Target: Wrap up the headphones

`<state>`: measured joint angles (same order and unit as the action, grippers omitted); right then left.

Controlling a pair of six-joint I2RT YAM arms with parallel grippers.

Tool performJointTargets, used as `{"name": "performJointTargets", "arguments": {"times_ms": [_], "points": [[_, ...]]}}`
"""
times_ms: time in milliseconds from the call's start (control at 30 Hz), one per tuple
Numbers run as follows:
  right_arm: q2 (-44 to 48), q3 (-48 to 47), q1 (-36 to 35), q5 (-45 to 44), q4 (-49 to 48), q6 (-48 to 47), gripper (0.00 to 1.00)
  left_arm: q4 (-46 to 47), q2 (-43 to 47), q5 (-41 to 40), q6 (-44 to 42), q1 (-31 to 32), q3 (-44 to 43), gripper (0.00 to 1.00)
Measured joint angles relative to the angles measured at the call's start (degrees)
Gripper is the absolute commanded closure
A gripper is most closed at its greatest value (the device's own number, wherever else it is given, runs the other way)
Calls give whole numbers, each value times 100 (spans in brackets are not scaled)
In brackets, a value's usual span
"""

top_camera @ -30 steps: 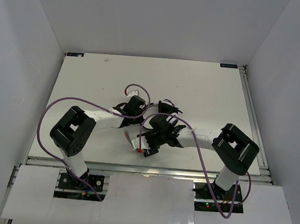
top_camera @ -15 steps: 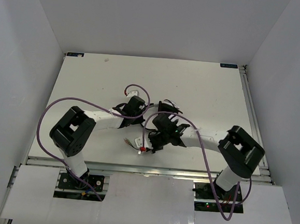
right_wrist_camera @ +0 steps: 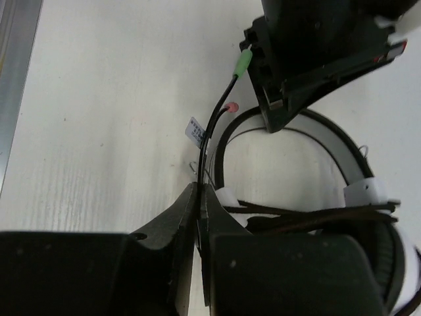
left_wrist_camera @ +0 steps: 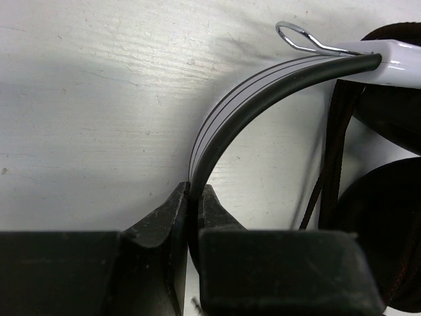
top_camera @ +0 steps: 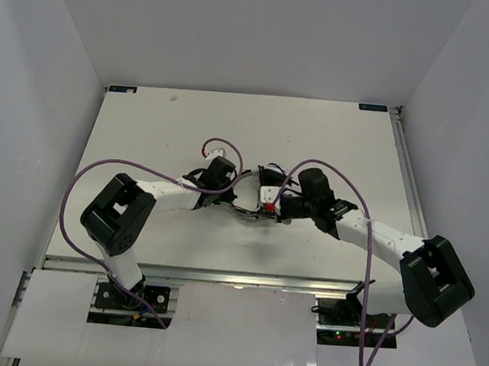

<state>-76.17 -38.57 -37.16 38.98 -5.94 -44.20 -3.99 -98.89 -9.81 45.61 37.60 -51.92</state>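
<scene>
Where the white table [top_camera: 147, 124] spreads out ahead of the two arm bases, you have the headphones [top_camera: 270, 173] lying near its middle, between the two wrists. Your left arm reaches in from the left and your right arm from the right, so both meet over them.

Your left gripper [left_wrist_camera: 194, 191] is closed down tight on the headband [left_wrist_camera: 250, 99], its jaws pinching the thin white-and-black band edge-on, with only the band's thickness between them. Just to the right of that grip, a black earcup [left_wrist_camera: 381, 224] lies on the table.

Your right gripper [right_wrist_camera: 197, 191] is closed as well, with the thin black cord [right_wrist_camera: 214, 128] caught between its fingertips. The cord runs up out of the jaws beside the headband's curve. Beyond the grip it splits into a green tip [right_wrist_camera: 243, 64] and a pink tip [right_wrist_camera: 231, 107], and a small white tag [right_wrist_camera: 195, 130] sits on the cord below them.
</scene>
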Motion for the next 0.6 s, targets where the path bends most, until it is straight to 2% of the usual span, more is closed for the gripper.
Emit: {"name": "performJointTargets", "arguments": {"times_ms": [333,600], "points": [[44,567,940,16,-1599,2345,92,91,48,89,215,-4,110,100],[-259,529,961,49,-2677,4476,92,99,48,166,311,-13,123,100]]}}
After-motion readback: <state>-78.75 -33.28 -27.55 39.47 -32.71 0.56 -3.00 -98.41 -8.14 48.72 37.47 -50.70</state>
